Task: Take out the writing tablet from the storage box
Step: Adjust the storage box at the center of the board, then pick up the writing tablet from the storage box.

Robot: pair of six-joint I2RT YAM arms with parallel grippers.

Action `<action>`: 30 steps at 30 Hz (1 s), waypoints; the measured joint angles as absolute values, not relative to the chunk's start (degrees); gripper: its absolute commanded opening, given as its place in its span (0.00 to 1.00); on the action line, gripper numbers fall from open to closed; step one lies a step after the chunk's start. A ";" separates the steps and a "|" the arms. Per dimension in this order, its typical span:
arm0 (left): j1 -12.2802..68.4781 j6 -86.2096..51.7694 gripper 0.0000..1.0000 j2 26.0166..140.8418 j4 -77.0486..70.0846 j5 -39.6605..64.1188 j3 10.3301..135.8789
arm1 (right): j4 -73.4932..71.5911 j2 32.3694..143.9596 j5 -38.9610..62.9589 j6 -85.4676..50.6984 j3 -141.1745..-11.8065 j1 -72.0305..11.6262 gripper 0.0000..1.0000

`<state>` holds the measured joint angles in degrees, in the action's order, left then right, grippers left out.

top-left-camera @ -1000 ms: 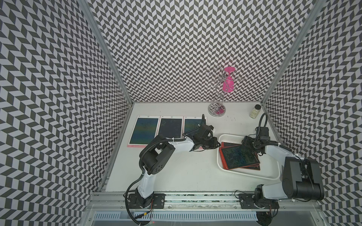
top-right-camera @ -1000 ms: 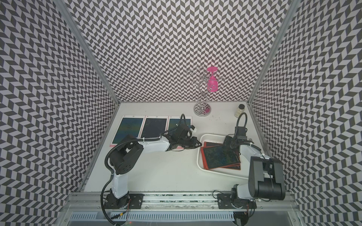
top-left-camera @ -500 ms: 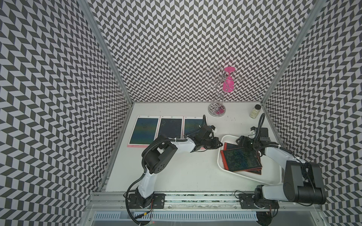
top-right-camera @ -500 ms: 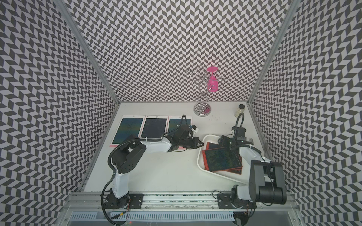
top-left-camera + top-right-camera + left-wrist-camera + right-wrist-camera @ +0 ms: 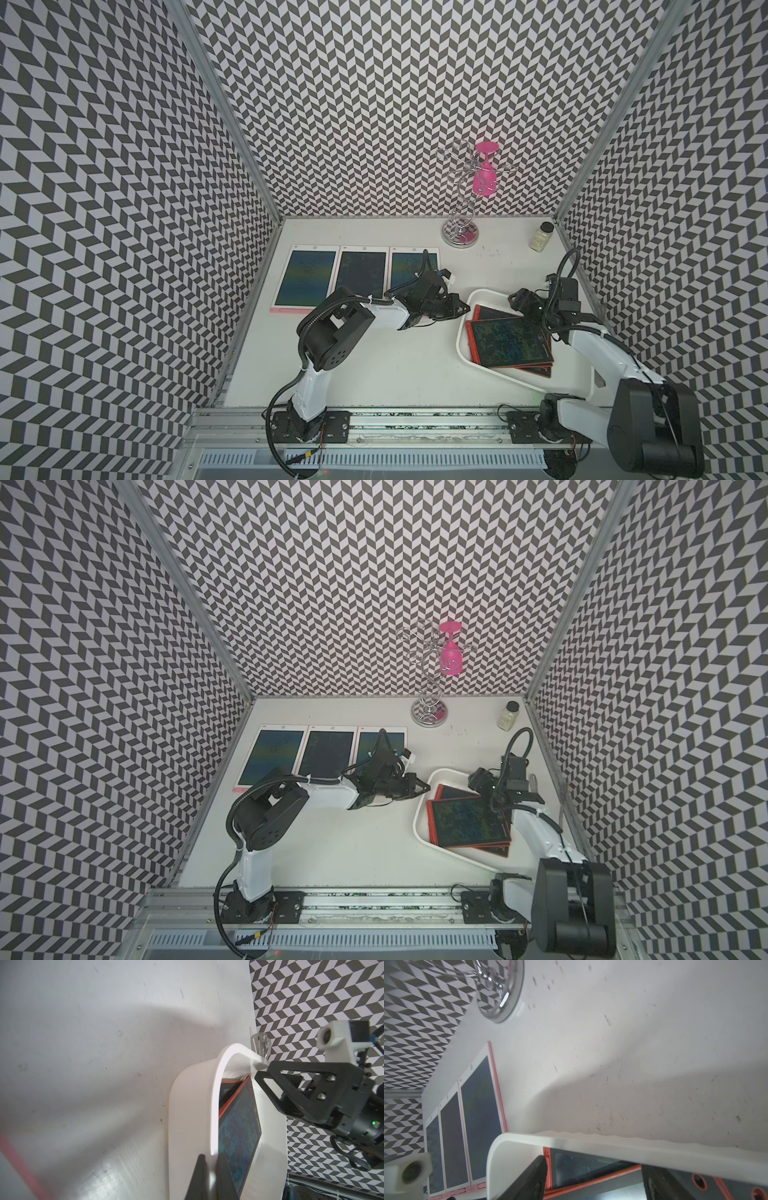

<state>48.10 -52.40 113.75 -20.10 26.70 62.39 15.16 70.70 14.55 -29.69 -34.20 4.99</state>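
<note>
The storage box is a shallow white tray at the right of the table, turned at an angle. Two red-edged writing tablets lie stacked inside: the top one and a lower one. My left gripper is shut on the box's left rim, one finger on each side of the wall. My right gripper is open at the box's far end, with its jaws wide on either side of the tablets' far edges.
Three white-framed tablets lie in a row at the back left. A chrome stand holding a pink glass and a small bottle stand at the back. Patterned walls close three sides.
The box's near end has swung toward the front, and the tablets have shifted with it. My left gripper has stayed still at the rim. The right gripper has risen a little and turned.
</note>
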 measured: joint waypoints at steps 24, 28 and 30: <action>46.87 -55.55 0.11 114.76 -18.81 24.03 65.19 | 8.91 99.88 23.35 -31.05 -59.77 4.80 0.73; 48.07 -52.86 0.23 113.12 -15.00 23.64 65.01 | 10.74 98.52 23.00 -29.23 -60.90 4.80 0.74; 49.01 -50.74 0.25 111.74 -11.40 22.74 65.01 | 12.12 96.71 22.59 -28.25 -60.77 4.93 0.74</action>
